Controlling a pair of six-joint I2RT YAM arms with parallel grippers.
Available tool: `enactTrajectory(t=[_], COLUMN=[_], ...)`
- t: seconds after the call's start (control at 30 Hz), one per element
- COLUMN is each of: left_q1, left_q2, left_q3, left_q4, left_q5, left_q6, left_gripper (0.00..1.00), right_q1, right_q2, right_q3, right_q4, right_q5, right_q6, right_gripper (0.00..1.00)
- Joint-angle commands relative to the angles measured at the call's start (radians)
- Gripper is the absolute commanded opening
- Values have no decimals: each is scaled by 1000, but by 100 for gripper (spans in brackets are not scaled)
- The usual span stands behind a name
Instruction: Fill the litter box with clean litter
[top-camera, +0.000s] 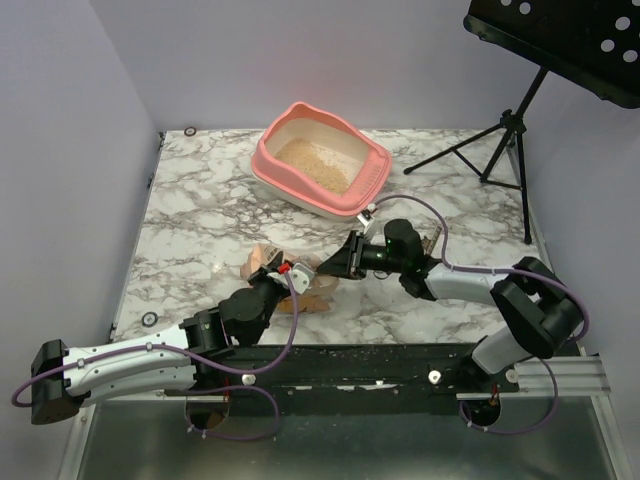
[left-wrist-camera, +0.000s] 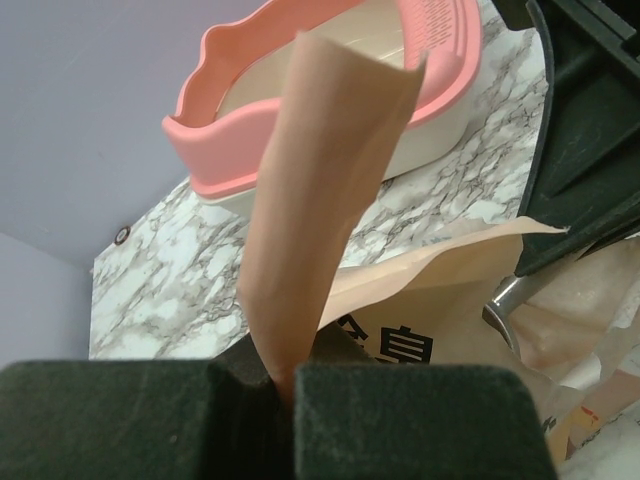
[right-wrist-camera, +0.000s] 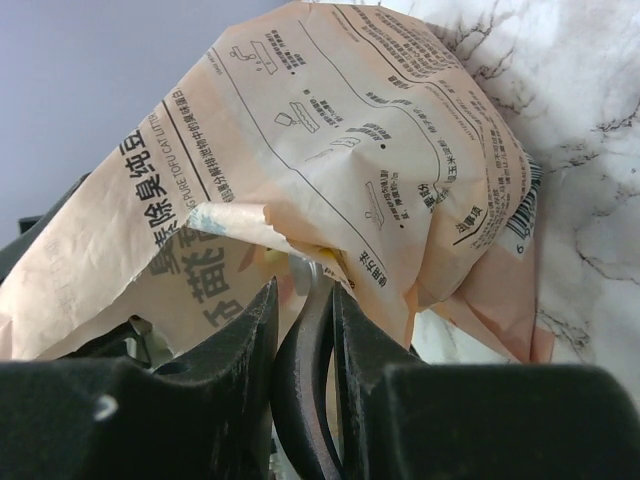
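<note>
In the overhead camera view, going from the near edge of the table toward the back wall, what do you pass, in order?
Black mounting rail → crumpled tan paper bag → salmon-pink plastic litter box, with pale beige granular litter inside it → pale back wall.

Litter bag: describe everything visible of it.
The litter bag is a crumpled tan paper sack printed with black text, diagrams and a barcode, torn open. It lies on the marble table, short of the litter box. The left end effector pinches a torn strip; the right end effector, gripping a metal scoop, sits at the torn edge.
</note>
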Motion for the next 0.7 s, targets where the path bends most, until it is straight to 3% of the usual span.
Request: enactTrajectory(t=[0.0,0.67], left_q1=[-7,-8], left_q2=[-9,-14], left_q3=[43,32], left_q4=[97,108], left_q5=[20,26], left_q6=[5,25], left_gripper=[0,0], right_q1=[8,-105], right_q2=[-56,-326], right_q3=[-32,-259], right_q4=[242,331], right_q5=[-118,-141], right_q6=[155,307], right_gripper=[1,1])
